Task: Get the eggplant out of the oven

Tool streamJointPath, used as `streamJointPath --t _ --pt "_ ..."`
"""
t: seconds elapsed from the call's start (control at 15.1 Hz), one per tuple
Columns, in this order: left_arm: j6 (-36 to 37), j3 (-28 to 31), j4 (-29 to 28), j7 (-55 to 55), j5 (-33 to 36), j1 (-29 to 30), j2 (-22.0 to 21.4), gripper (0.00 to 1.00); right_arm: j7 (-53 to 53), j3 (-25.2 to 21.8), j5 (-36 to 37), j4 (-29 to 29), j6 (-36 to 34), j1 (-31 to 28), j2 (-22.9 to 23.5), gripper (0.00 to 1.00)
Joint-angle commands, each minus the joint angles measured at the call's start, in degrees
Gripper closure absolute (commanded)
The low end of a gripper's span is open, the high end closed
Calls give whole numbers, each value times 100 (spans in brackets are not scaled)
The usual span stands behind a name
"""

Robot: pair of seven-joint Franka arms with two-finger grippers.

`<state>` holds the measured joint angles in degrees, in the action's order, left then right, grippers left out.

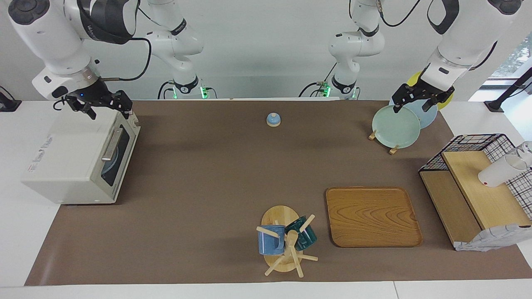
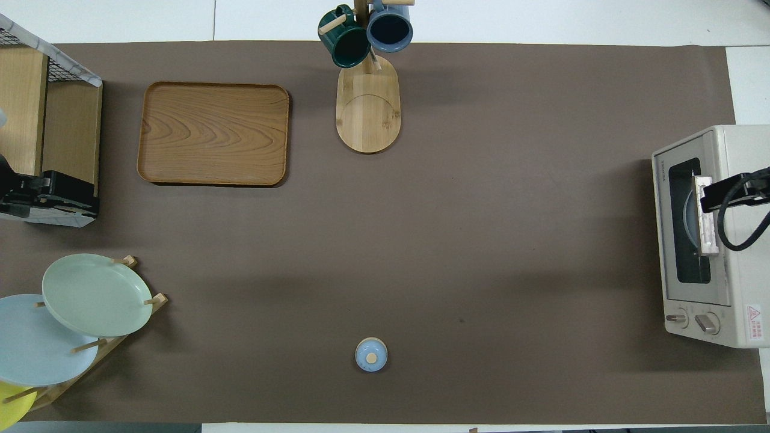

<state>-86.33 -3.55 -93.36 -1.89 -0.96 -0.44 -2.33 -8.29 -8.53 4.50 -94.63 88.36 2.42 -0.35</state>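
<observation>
The cream-white oven point(image 1: 70, 162) stands at the right arm's end of the table, and it also shows in the overhead view point(image 2: 740, 240). Its dark glass door point(image 1: 120, 153) is closed, with the metal bar handle point(image 2: 705, 213) across it. A pale blue round shape shows dimly through the glass. The eggplant is hidden. My right gripper point(image 1: 106, 109) is open and empty, up in the air over the oven's top edge above the door, and it shows in the overhead view point(image 2: 719, 195). My left gripper point(image 1: 412, 106) is open and empty over the plate rack.
A plate rack holds a green plate point(image 1: 395, 126) and others near the left arm. A wire basket shelf point(image 1: 478, 187) with a white cup point(image 1: 501, 171), a wooden tray point(image 1: 372, 216), a mug tree point(image 1: 286, 241) and a small blue bell point(image 1: 273, 119) stand on the brown mat.
</observation>
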Motion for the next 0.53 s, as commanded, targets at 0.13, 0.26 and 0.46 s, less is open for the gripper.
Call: streamJointPath --t 0.13,0.26,0.46 --pt "72 -6 -6 22 122 8 -57 0 82 44 -125 -161 137 -49 -132 0" --pt "72 -6 -6 22 122 8 -57 0 82 53 -116 -169 137 -5 -132 0" --pt "72 -6 -6 22 122 8 -57 0 38 53 -116 -169 233 -5 -132 0"
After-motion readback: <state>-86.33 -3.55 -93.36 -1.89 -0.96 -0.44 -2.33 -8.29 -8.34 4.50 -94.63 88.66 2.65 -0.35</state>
